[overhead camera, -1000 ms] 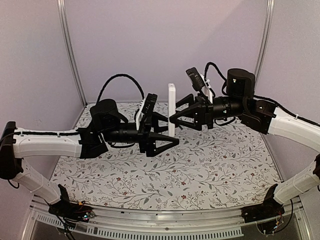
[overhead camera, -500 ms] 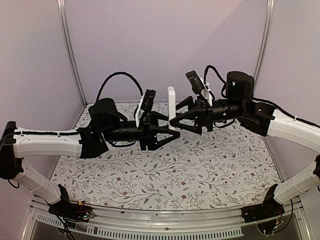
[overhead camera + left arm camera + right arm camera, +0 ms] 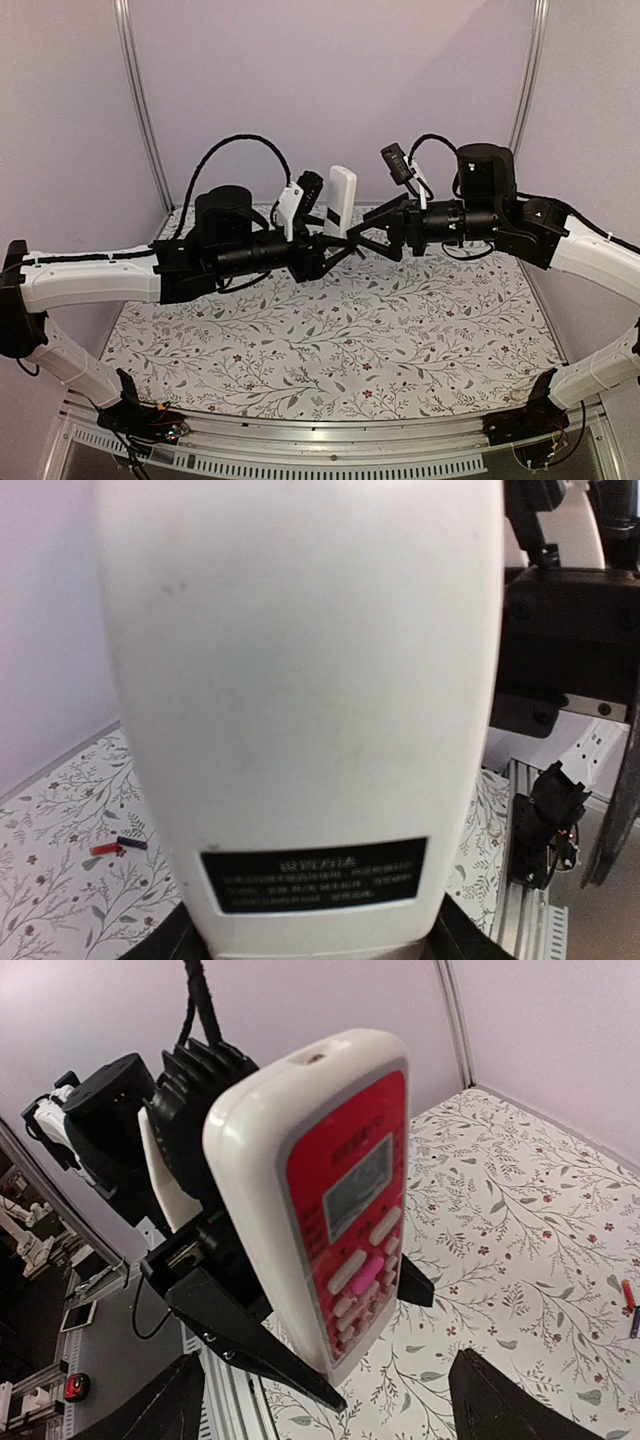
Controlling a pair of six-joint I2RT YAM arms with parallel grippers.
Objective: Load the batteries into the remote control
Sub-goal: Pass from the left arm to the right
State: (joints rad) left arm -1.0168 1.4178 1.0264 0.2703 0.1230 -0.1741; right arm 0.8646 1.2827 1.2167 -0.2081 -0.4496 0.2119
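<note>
The remote control (image 3: 340,200) is held in the air over the table's far middle, tilted a little to the right. My left gripper (image 3: 335,243) is shut on its lower end. In the left wrist view its white back (image 3: 300,680) with a black label (image 3: 315,875) fills the frame above my left gripper (image 3: 310,950). In the right wrist view its red face (image 3: 350,1210) points at the camera, and my right gripper (image 3: 330,1410) stands open just short of it, touching nothing. In the top view the right gripper (image 3: 368,232) is next to the remote. The batteries (image 3: 118,846) lie together on the cloth (image 3: 630,1305).
A floral tablecloth (image 3: 330,340) covers the table. Pale walls and metal posts (image 3: 140,110) close in the back and sides. An aluminium rail (image 3: 300,440) runs along the near edge by the arm bases.
The left gripper closed on the remote's lower end and rolled, tilting the remote. The right gripper opened, let go of the remote and drew back slightly.
</note>
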